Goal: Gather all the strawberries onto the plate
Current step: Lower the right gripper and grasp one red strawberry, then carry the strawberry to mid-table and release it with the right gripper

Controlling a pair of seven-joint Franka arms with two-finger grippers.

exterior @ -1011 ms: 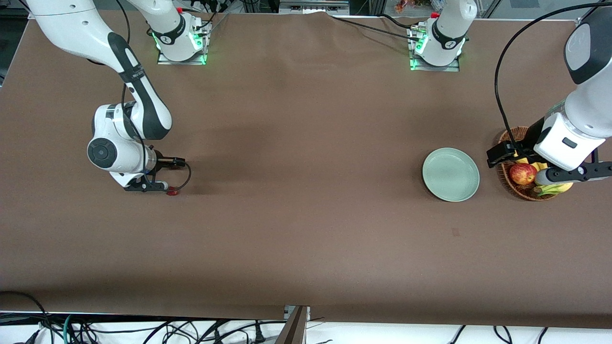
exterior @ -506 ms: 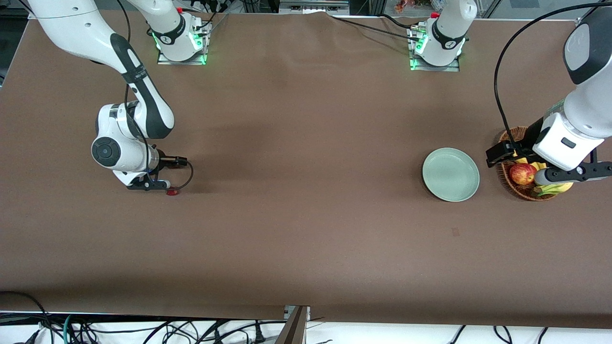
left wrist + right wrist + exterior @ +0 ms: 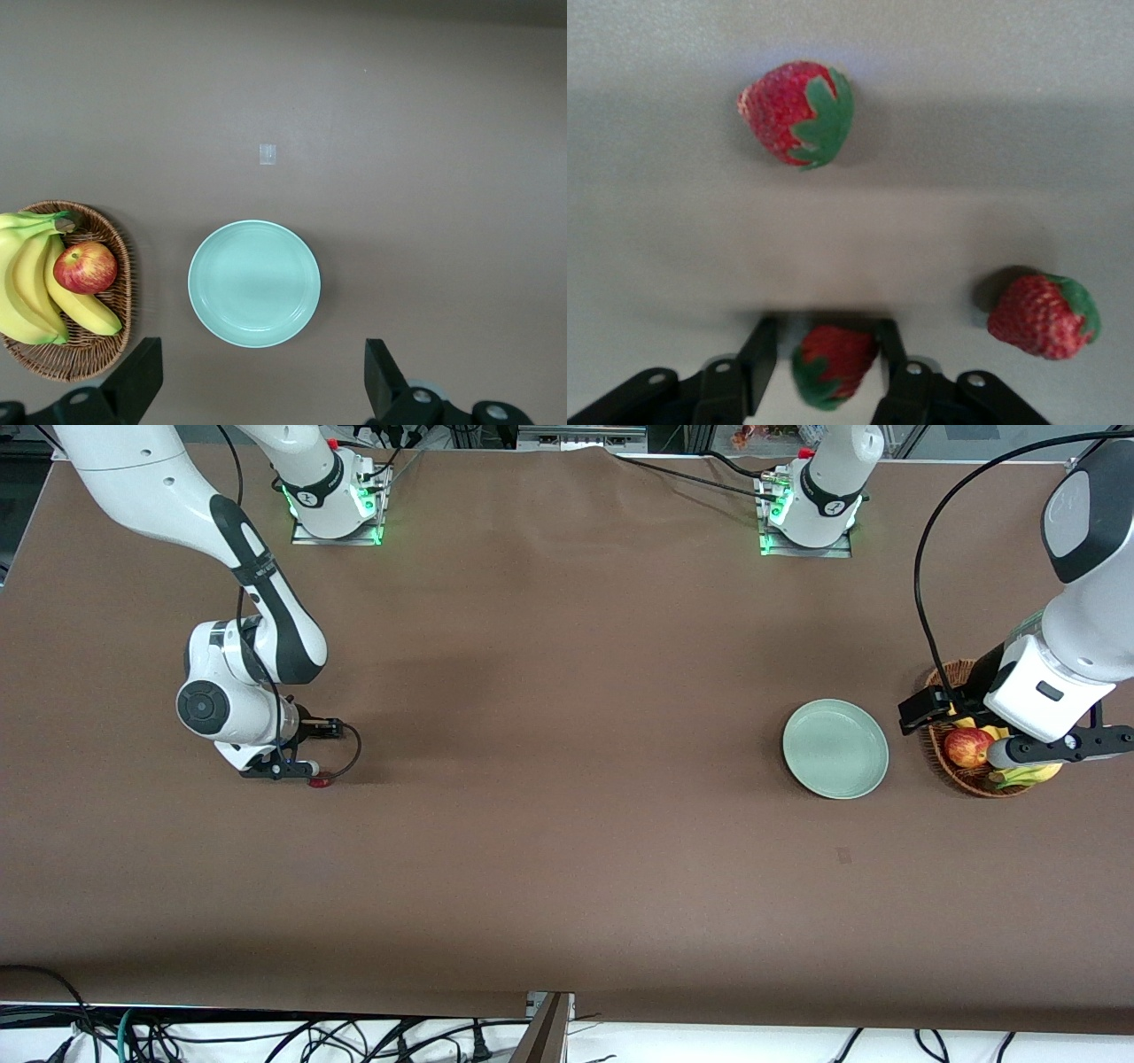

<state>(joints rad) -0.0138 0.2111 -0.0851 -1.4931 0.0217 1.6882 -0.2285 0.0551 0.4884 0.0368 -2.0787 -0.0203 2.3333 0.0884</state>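
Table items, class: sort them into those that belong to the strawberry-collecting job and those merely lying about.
Belong to the job:
- strawberry between the right gripper's fingers
- two loose strawberries on the table
- plate, with nothing on it
- left gripper, open above the basket

Lying about:
- wicker basket
- apple
- bananas

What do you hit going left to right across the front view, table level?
right gripper low on the table by a strawberry → plate, nothing on it → apple in the wicker basket → left gripper over the basket, fingers open
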